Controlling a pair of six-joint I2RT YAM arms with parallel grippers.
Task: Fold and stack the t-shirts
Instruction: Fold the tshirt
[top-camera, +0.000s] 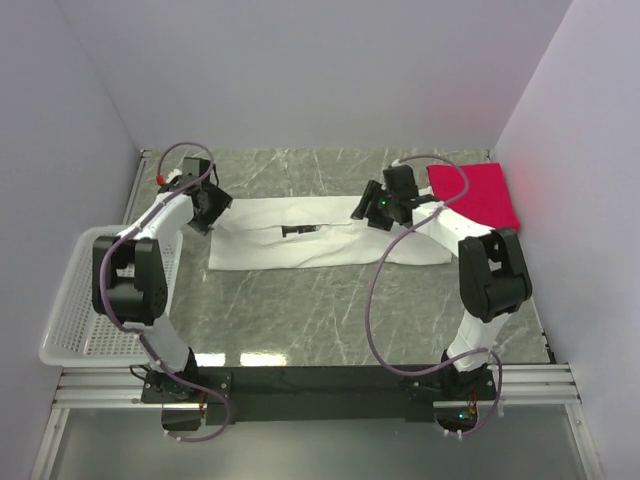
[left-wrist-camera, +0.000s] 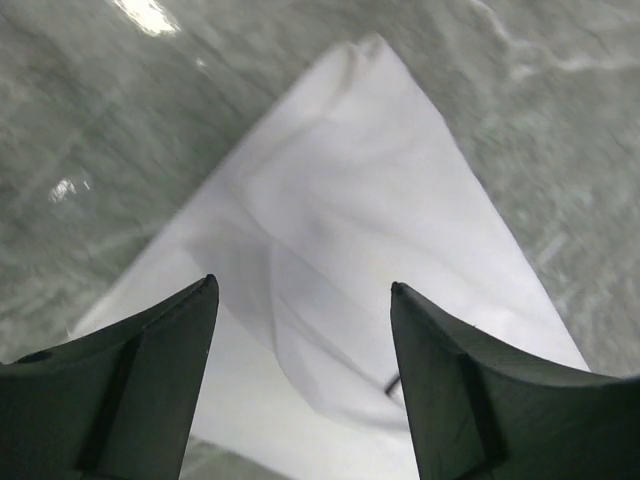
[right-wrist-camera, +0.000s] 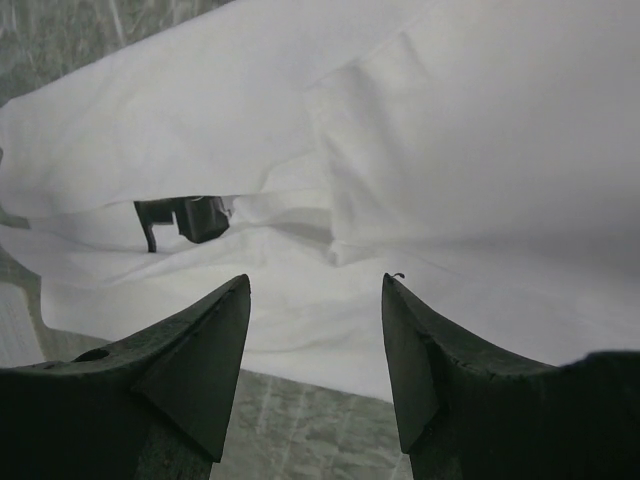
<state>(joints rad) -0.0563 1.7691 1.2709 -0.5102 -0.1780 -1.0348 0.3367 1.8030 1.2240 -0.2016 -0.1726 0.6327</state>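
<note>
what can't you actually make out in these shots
Black print on the white t-shirt: too small in the top view, half under a cloth fold in the right wrist view.
Red t-shirt: near corner behind the right arm, top view.
Basket: inner side behind the left arm, top view.

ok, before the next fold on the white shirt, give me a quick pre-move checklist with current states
1. Left gripper open and empty: ok.
2. Right gripper open and empty: ok.
3. White t-shirt lying flat in a long strip: ok, with some creases near the black print.
4. Left gripper over the shirt's left end: ok.
5. Red t-shirt folded at the far right corner: ok.
6. Gap between the red and white shirts: cannot tell, the right arm covers it.
</note>
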